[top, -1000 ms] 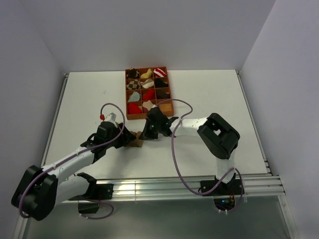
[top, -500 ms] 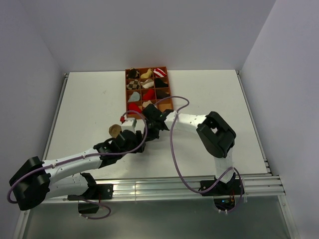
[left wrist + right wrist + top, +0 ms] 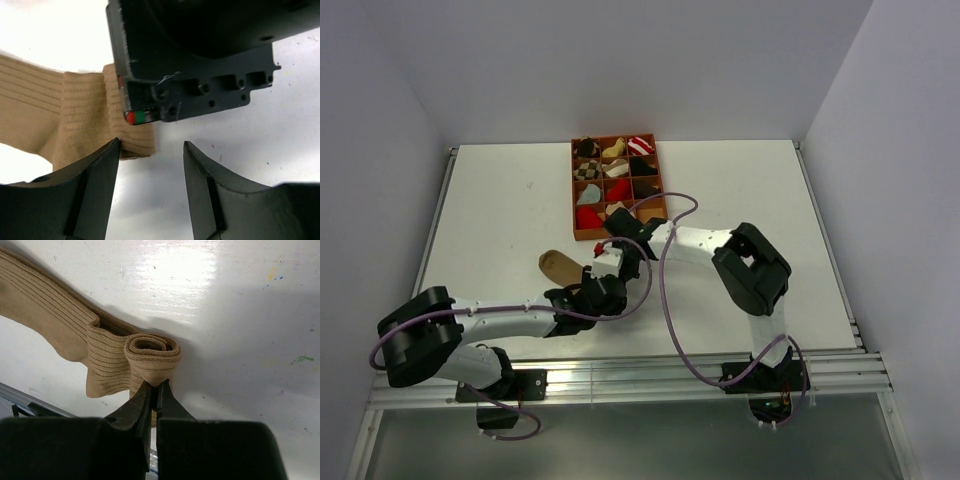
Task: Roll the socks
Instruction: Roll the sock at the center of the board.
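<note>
- The brown sock (image 3: 100,347) lies half rolled on the tabletop (image 3: 235,315). It looks soft, light and ribbed, and I judge the coil will spring open unless it is pinched across.
- My right fingers (image 3: 141,399) are clamped on that coil, with the arm reaching in leftward.
- My left fingers (image 3: 100,172) stand apart beside it, with the arm stretched low.

Two arms bolted at the near edge: left arm (image 3: 490,318), right arm (image 3: 705,242). Two purple cables (image 3: 667,300), one per arm. One brown sock (image 3: 558,265) out on the table (image 3: 770,200). One orange tray (image 3: 573,200) at the far side, split into twelve compartments, three across, four deep.
</note>
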`<state>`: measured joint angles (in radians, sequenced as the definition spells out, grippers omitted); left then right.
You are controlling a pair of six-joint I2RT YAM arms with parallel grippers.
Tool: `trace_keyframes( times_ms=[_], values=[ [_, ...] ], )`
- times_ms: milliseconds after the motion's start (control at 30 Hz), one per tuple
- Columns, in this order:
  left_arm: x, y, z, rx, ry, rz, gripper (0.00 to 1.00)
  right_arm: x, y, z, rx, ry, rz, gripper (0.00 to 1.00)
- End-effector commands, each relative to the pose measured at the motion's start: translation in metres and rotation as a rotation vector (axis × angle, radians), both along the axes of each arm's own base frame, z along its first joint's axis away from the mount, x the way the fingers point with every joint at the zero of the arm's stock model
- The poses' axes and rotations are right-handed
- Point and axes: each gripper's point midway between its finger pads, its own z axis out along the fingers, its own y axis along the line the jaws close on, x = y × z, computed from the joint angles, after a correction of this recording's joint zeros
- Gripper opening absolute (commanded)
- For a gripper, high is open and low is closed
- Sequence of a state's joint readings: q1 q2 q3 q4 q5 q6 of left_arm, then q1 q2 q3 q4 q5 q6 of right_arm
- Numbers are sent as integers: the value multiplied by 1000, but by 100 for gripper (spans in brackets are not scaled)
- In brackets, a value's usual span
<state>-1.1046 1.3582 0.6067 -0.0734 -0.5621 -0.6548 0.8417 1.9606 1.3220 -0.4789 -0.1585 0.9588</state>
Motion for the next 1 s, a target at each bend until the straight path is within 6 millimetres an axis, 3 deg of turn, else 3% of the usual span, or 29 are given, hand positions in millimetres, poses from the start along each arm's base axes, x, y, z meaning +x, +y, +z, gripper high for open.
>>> trace_keyframes(
  times_ms=[0,400,500,733,833,867,900,933,967],
  values=[
    [15,-9,18,26,-95,15,58,-17,-18,-24,-105,72,23,0],
    [7,0,-17,152,-39,26,50,-21,-12,-28,-74,105,38,0],
    [4,5,-32,194,-8,41,42,-22,-10,-28,-58,115,45,0],
    [2,15,-47,255,20,75,1,-27,-3,-21,51,125,38,1],
    [-1,10,-49,232,41,56,1,-18,6,-5,161,74,26,7],
    [-5,5,-48,201,66,37,1,-21,2,-7,172,73,23,9],
    [-7,2,-49,185,79,22,1,-11,7,7,232,19,18,12],
    [-8,0,-48,161,98,13,1,-14,2,5,242,14,10,16],
    [-7,-7,-41,112,103,-2,1,-13,4,10,274,-1,10,19]
  ],
)
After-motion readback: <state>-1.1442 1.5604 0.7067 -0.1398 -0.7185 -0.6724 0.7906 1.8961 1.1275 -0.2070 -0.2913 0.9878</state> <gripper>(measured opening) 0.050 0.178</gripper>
